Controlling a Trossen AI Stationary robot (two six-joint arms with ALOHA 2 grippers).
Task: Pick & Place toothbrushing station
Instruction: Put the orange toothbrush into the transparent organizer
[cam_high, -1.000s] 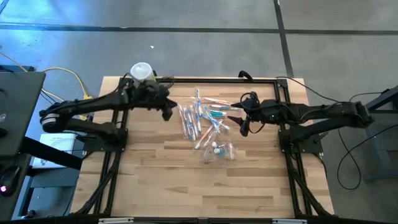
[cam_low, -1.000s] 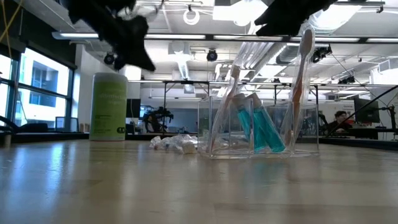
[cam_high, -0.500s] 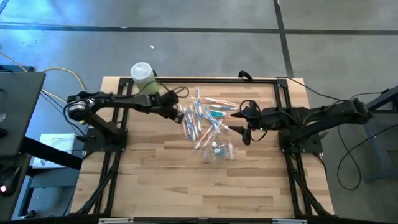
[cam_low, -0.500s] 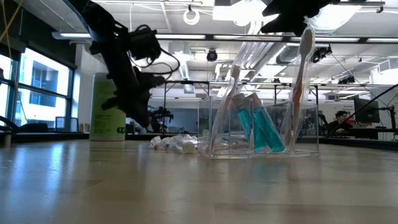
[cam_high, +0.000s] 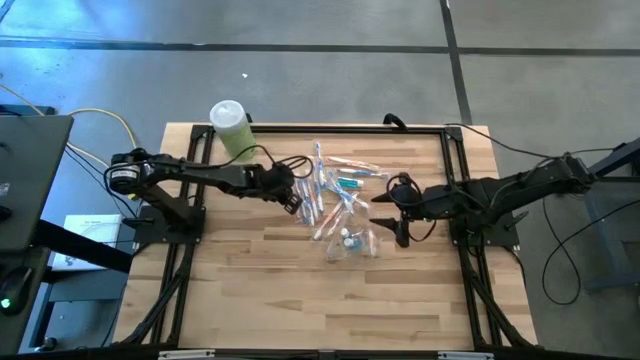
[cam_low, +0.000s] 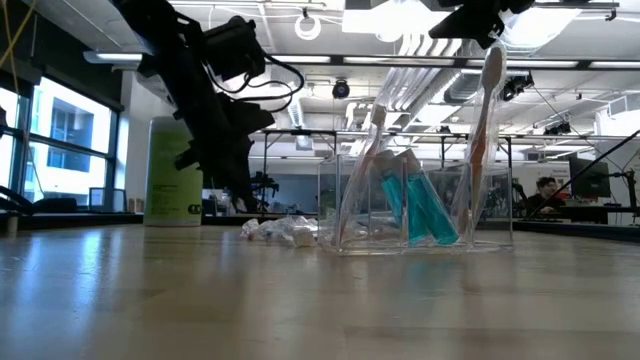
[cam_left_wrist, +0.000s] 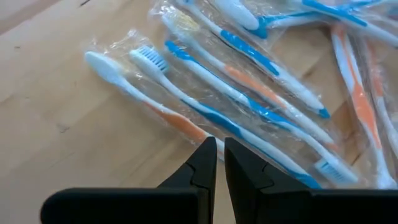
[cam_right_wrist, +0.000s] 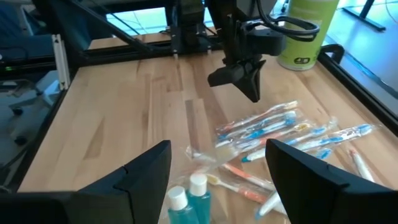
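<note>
Several toothbrushes (cam_high: 318, 190) in clear wrappers, with teal and orange handles, lie flat in a loose pile mid-table. The see-through holder (cam_high: 350, 243) stands on its base just nearer; in the low view the holder (cam_low: 420, 205) has upright brushes and teal tubes in it. My left gripper (cam_high: 293, 198) is shut and slants down at the pile's left edge. In the left wrist view its tips (cam_left_wrist: 219, 152) hover over an orange-handled brush (cam_left_wrist: 177, 121); I see no touch. My right gripper (cam_high: 383, 215) hangs open, above and right of the holder.
A light-green bottle (cam_high: 228, 120) with a white cap stands at the table's far left corner, behind my left arm. Black frame rails run along the table's far edge and both sides. Bare wood (cam_high: 330, 310) spreads toward the near edge.
My left gripper has come down and gone toward the table's right and near edge, from beside the green bottle to the left edge of the toothbrush pile, rolling a little, still shut. My right gripper has swung toward the near edge, still open. Brushes and holder have not moved.
</note>
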